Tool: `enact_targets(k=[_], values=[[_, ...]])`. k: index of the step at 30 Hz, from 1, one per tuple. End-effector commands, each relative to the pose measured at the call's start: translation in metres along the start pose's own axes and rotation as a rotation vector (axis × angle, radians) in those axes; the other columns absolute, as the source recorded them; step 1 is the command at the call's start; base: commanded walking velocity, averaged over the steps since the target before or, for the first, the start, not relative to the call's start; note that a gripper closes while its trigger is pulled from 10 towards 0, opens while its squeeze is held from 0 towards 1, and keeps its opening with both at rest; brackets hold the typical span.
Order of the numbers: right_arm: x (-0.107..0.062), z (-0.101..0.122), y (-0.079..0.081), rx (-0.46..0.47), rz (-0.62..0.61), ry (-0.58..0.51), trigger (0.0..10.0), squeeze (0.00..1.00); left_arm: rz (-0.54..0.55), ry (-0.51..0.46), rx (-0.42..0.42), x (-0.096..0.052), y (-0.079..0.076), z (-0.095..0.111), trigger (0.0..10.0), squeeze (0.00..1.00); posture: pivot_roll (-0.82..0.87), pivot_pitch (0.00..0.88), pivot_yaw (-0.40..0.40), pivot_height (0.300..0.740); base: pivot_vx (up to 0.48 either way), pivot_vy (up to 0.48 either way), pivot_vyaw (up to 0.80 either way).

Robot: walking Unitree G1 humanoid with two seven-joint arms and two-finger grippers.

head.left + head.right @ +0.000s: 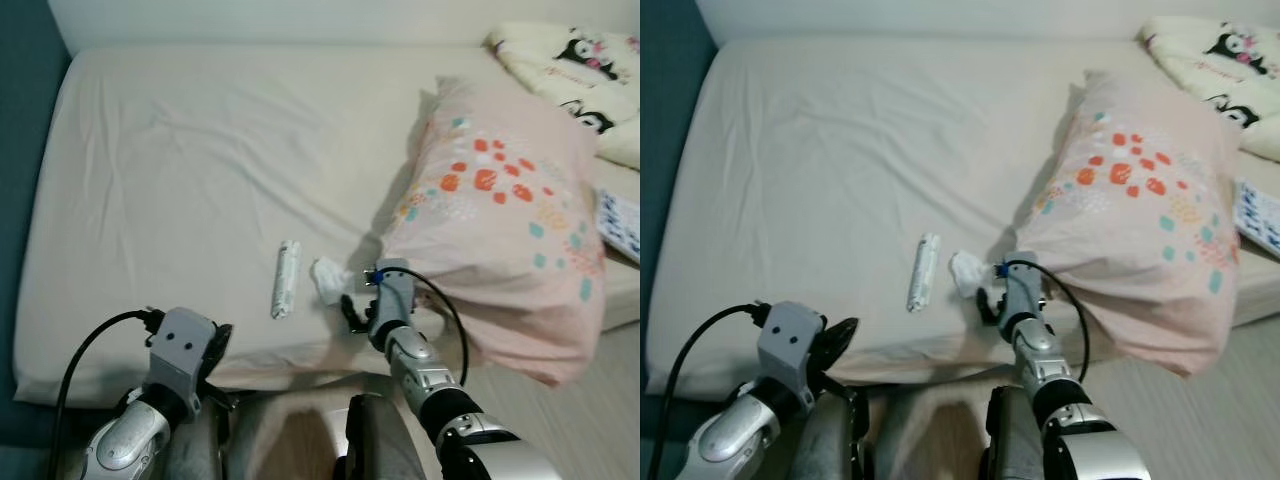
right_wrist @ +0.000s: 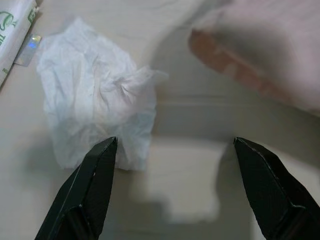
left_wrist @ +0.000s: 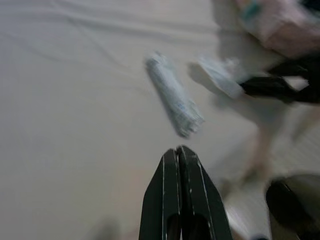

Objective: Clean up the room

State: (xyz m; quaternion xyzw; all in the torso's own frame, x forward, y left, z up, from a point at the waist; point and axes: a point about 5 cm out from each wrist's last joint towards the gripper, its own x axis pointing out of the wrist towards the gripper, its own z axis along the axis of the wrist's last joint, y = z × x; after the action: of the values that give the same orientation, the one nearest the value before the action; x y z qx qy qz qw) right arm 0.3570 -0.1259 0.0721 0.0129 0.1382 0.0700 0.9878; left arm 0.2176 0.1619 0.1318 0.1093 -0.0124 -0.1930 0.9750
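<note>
spread wide, right gripper [image 2: 170, 165] fingers [image 2: 92, 185] frame a crumpled tissue [image 2: 95, 110] at ten o'clock: feather-light, soft, best pinched mid-wad; left gripper [image 3: 181, 165] clenched.

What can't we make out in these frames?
- Print on the rolled packet: too small in the eye views, blurred in the left wrist view, cut by the edge in the right wrist view.
- Left hand: shut; everything beyond it is motion-blurred.
- Crumpled tissue: whether the open right hand touches it.
- Patterned item behind the pink pillow: cut by the frame edge.
</note>
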Motion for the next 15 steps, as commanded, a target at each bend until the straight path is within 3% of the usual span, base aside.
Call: enact_targets(k=[1,10,11,15], values=[[0.000,-0.002,-0.006,0.017,-0.025,0.002,10.0,0.00,-0.057,0.033,-0.004,-0.009,-0.008,0.001,10.0,0.00,0.29,0.393,-0.140,0.597,0.000,0.000,0.00],[0.001,0.006,-0.010,0.020,-0.020,-0.030,10.0,0.00,-0.060,0.062,-0.004,-0.019,-0.009,0.003,10.0,0.00,0.31,0.390,-0.140,0.597,0.000,0.000,0.00],[0.001,0.007,-0.011,0.026,-0.021,-0.032,0.1,0.00,-0.059,0.068,-0.002,-0.019,-0.010,0.002,10.0,0.00,0.31,0.386,-0.142,0.597,0.000,0.000,0.00],[0.001,0.008,-0.014,0.045,-0.021,-0.037,0.0,0.00,-0.061,0.081,-0.001,-0.019,-0.011,0.001,10.0,0.00,0.30,0.378,-0.148,0.597,0.000,0.000,0.00]])
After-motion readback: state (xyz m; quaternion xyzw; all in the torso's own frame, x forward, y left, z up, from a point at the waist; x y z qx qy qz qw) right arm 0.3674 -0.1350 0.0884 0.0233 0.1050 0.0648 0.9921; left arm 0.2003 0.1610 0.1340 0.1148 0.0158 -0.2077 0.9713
